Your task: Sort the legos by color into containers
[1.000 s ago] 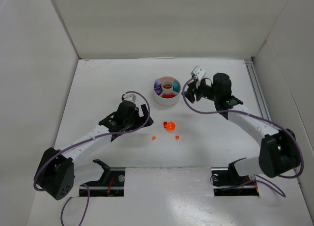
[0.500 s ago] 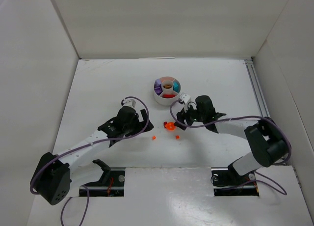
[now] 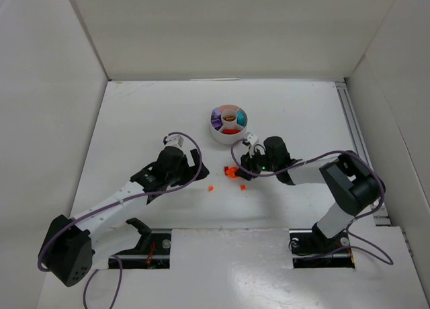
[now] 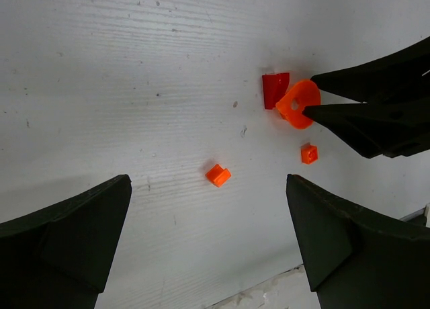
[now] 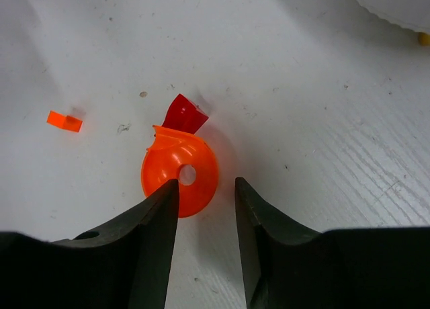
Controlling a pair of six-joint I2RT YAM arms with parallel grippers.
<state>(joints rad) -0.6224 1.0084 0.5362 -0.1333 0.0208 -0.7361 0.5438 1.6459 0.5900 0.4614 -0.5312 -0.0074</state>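
Note:
An orange round piece with a hole (image 5: 195,162) lies on the table, touching a small red piece (image 5: 185,114). My right gripper (image 5: 205,188) is open, its jaws a narrow gap apart. The left finger covers the round piece's near edge and the right finger stands just beside it. From above, the gripper (image 3: 236,169) is low at the round piece (image 3: 232,170). Two tiny orange bricks (image 4: 218,174) (image 4: 309,152) lie nearby. My left gripper (image 4: 208,208) is open wide and empty, above the nearer brick. The white dish (image 3: 216,134) holds purple, teal, red and orange pieces.
The dish stands just beyond the right gripper, a short way behind the loose pieces. The two arms' grippers are close together, facing each other across the orange pieces. White walls enclose the table on three sides.
My right gripper has swung from beside the dish down and left to the orange round piece. My left gripper has shifted slightly and stayed open.

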